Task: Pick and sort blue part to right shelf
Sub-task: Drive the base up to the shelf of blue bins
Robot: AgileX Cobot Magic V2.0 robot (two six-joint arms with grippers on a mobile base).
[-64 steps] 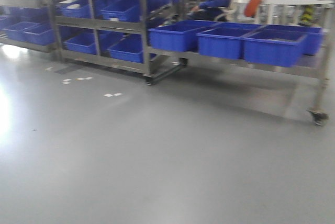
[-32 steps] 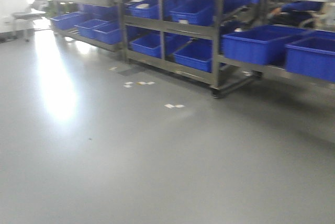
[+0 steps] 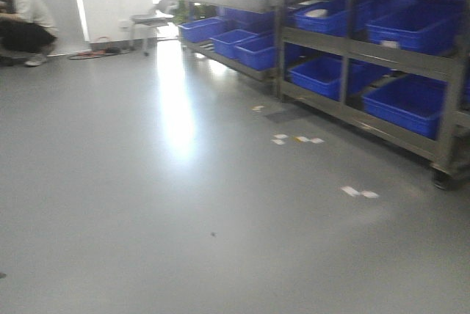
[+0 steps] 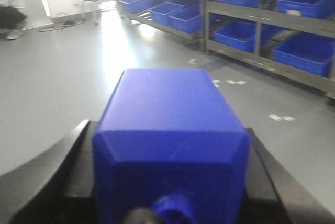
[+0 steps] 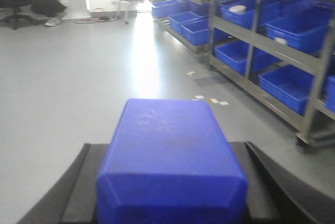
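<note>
Blue part [image 4: 170,98] sat clamped between the jaws of the left gripper [image 4: 167,130], and the right gripper [image 5: 168,148] pinched a second blue part [image 5: 167,124] likewise. I'd judge both grips should hold firm and level while the base swings left, away from the shelf [image 3: 389,53] at the right. White tags on its blue tubs [image 3: 407,105] were too blurred to read.

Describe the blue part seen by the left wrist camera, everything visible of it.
The blue part is a boxy block of matte blue plastic, as it looks, with chamfered edges and a clean, even top. A short round neck juts from its near end. It lies lengthwise, pointing away from the camera, above the grey floor. Black fingers flank both sides and appear to grip it.
</note>
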